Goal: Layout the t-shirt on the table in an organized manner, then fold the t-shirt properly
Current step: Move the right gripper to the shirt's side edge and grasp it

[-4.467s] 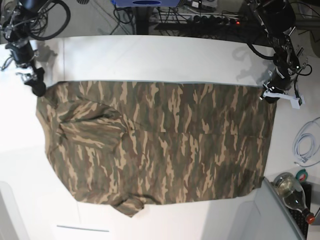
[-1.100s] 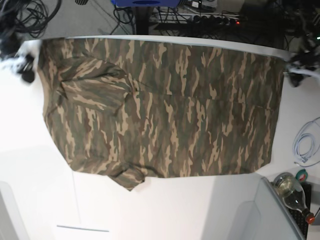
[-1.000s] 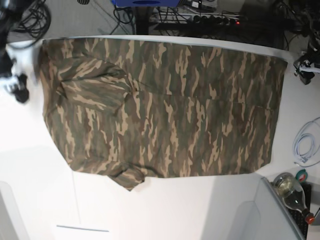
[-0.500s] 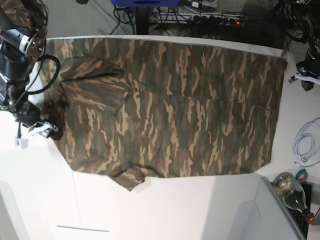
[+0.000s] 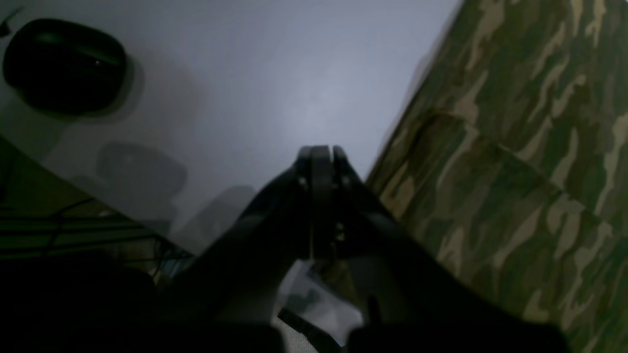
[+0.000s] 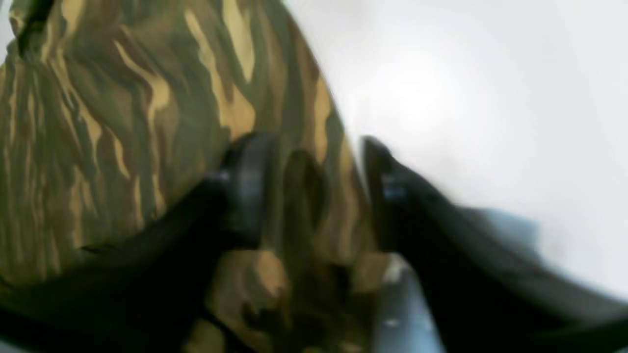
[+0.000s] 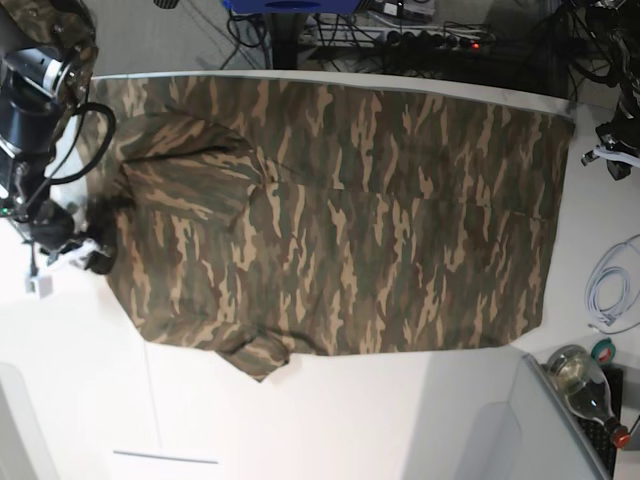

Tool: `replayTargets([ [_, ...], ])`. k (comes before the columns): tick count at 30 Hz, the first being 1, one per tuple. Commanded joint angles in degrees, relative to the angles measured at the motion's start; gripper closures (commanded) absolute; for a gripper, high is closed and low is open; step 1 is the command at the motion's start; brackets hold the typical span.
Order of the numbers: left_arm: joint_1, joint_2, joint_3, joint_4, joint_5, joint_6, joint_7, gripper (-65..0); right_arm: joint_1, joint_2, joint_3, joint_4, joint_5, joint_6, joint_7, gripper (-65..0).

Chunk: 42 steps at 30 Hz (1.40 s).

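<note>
The camouflage t-shirt (image 7: 340, 220) lies spread flat across the far half of the white table (image 7: 350, 420), with one sleeve folded onto its body at the upper left. My right gripper (image 7: 88, 256) stands open at the shirt's left edge. In the right wrist view the shirt's edge (image 6: 299, 196) lies between the spread fingers of my right gripper (image 6: 314, 162). My left gripper (image 7: 612, 160) hangs just right of the shirt's far right corner. In the left wrist view my left gripper (image 5: 319, 152) is shut with nothing in it, over bare table, and the t-shirt (image 5: 515, 147) lies beside it.
A glass bottle (image 7: 590, 385), a tape roll (image 7: 603, 350) and a coiled white cable (image 7: 610, 290) lie at the right edge. A grey bin (image 7: 560, 430) stands at the bottom right. Cables and a power strip (image 7: 420, 40) run behind the table.
The right gripper moved along the shirt's left edge and now straddles it. The left gripper shut and drew slightly away from the far right corner. The shirt has not moved in the last second.
</note>
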<state>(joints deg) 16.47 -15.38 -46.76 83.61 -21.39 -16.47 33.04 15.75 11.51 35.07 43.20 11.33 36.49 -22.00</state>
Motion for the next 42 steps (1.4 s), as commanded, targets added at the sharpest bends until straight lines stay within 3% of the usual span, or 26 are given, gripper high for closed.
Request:
replayTargets([
  [1, -0.1, -1.0, -0.3, 0.8, -0.4, -0.1, -1.1, 0.0, 1.4, 1.1, -0.1, 1.0, 0.8, 0.3, 1.3, -42.6],
  [3, 0.0, -1.1, -0.4, 0.9, 0.1, -0.1, -1.1, 0.0, 1.4, 1.3, -0.1, 1.2, -0.5, 0.3, 1.3, -49.5],
  [9, -0.1, -0.8, -0.3, 0.9, 5.5, -0.2, -1.2, 0.0, 1.9, 1.3, 0.4, 0.8, -8.5, 0.3, 1.4, -48.6],
  [14, -0.1, -0.7, -0.3, 0.9, 5.6, -0.2, -1.2, 0.0, 1.9, 1.1, 0.0, -2.5, -8.7, 0.3, 3.5, -47.7],
  [17, -0.1, -0.7, -0.3, 0.9, 5.7, -0.2, -1.2, 0.0, 1.9, 0.9, 0.0, -2.8, -8.7, 0.3, 4.5, -43.1],
  [20, -0.1, -0.7, -0.3, 0.9, 5.8, -0.2, -1.2, 0.0, 1.9, 0.8, 0.0, -3.7, -8.7, 0.3, 4.5, -34.2],
  [25, -0.1, -0.7, -0.3, 0.9, 5.9, -0.2, -1.2, 0.0, 1.9, 0.8, 0.0, -4.2, -8.7, 0.3, 4.5, -6.5],
  [27, -0.1, -0.7, -0.3, 0.9, 5.9, -0.2, -1.2, 0.0, 1.9, 0.8, 0.0, -4.0, -8.7, 0.3, 4.5, 0.0],
  [31, -0.1, -0.7, -0.3, 0.9, 6.0, -0.2, -1.2, 0.0, 1.9, 0.8, 0.0, -3.1, -8.7, 0.6, 4.5, 0.0],
  [35, 0.0, -0.8, -0.5, 0.9, 6.0, -0.2, -1.2, 0.0, -1.6, -0.7, 0.0, 6.6, -8.7, 0.7, 3.1, 0.0],
  [42, 0.0, -0.7, -0.3, 0.9, 6.0, -0.2, -1.2, 0.0, -7.2, -4.9, -0.1, 28.8, -8.7, 0.8, -11.4, 0.0],
])
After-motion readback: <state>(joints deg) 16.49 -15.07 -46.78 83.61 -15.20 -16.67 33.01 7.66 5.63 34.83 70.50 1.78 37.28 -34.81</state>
